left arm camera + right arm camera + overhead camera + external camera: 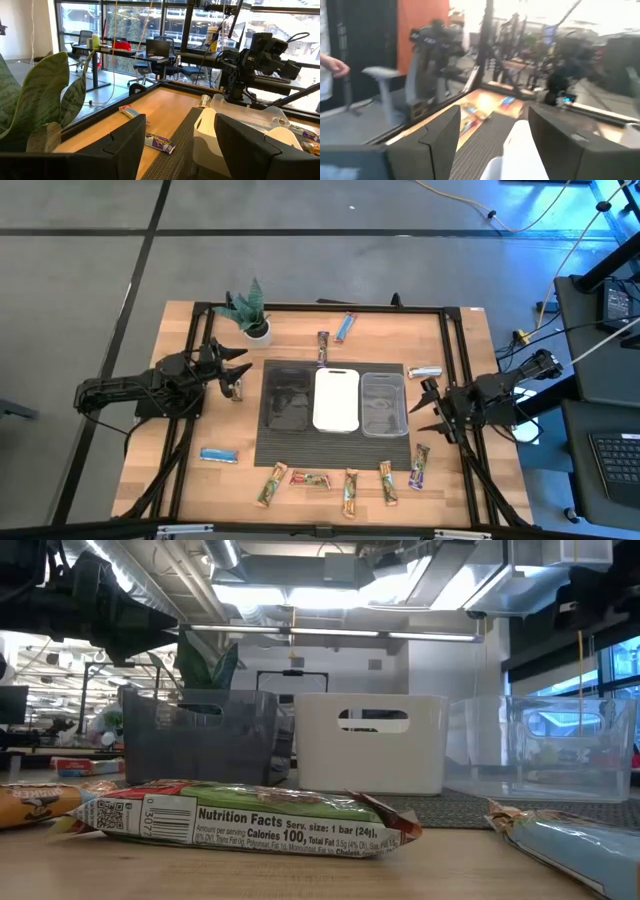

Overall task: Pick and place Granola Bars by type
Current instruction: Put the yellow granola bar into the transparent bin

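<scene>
The left gripper (238,370) hovers partly open and empty beside the black tray (287,400); the right gripper (430,406), also partly open and empty, sits just beside the clear tray (384,404). The white tray (336,399) stands between them. All three trays look empty, though the dark one is hard to read. The Granola Bars (350,491) lie scattered on the tabletop (190,480), so sorting seems barely started.

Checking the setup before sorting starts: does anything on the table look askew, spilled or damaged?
Nothing stands out. The black tray, white tray and clear tray sit aligned on the mat; the granola bars lie scattered loosely, none visibly damaged.
</scene>
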